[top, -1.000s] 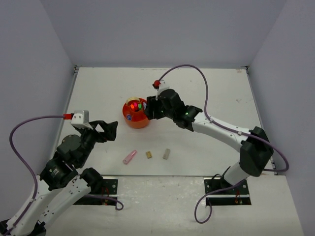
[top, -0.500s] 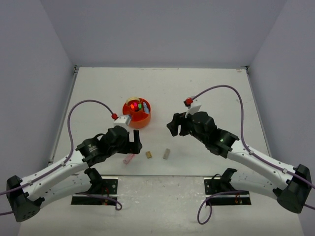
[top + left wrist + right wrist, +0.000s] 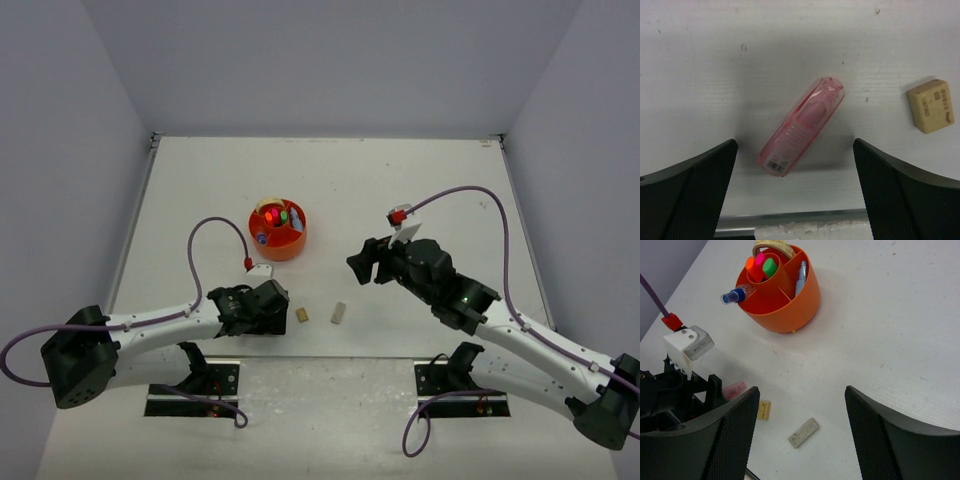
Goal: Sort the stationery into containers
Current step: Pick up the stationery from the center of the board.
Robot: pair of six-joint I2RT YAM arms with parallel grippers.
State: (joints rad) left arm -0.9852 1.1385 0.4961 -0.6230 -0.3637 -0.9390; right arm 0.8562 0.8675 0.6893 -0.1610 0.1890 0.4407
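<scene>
Pink and see-through, the capsule-shaped piece [image 3: 802,126] lies flat on the white table [image 3: 790,40] in the middle of the left wrist view. It is slanted, with its round end up and to the right. The left gripper [image 3: 794,145] is spread wide around it. One black finger [image 3: 690,195] sits at the lower left and the other at the lower right, and neither touches the piece yet.

To do this step well, I think the wrist should turn a little so the fingers meet the long sides. Then it should go low and squeeze softly, because smooth plastic can slip.

The right gripper [image 3: 802,390] is spread apart too, with nothing in it.

Only the left wrist view shows the tiny label on the pink piece and the print on the tan block [image 3: 931,105]. The right wrist view looks down into the orange organiser [image 3: 790,310] at the upper left. There the highlighters [image 3: 760,265] stand in the middle well and the tape ring [image 3: 772,246] sits at the back. In the top view, the left gripper hides the pink piece, and the grey block [image 3: 339,313] lies just right of the tan one.
</scene>
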